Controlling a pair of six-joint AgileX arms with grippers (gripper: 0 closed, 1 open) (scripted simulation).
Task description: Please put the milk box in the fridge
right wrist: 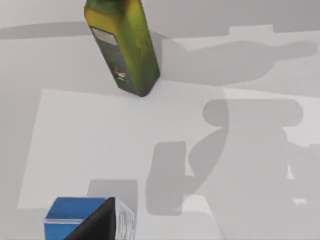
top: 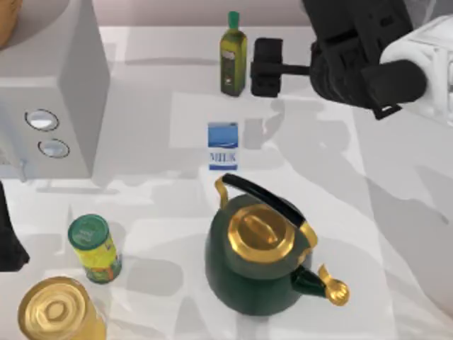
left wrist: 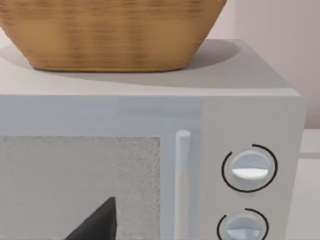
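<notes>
The milk box [top: 223,146], a small blue-and-white carton, stands upright mid-table behind the kettle, with its top corner [right wrist: 75,219] in the right wrist view. My right gripper [top: 267,67] hovers at the back of the table, right of the olive oil bottle and beyond the carton. It is open and holds nothing. One dark fingertip [right wrist: 98,225] shows beside the carton in the right wrist view. The fridge is out of view. My left arm [top: 8,241] is parked at the table's left edge.
An olive oil bottle [top: 232,54] stands at the back. A dark green kettle [top: 260,256] with a gold lid sits in front of the carton. A pale grey box with two dials [top: 49,92] carries a wicker basket [left wrist: 115,32]. A green can [top: 93,248] and a gold-lidded jar [top: 58,310] stand front left.
</notes>
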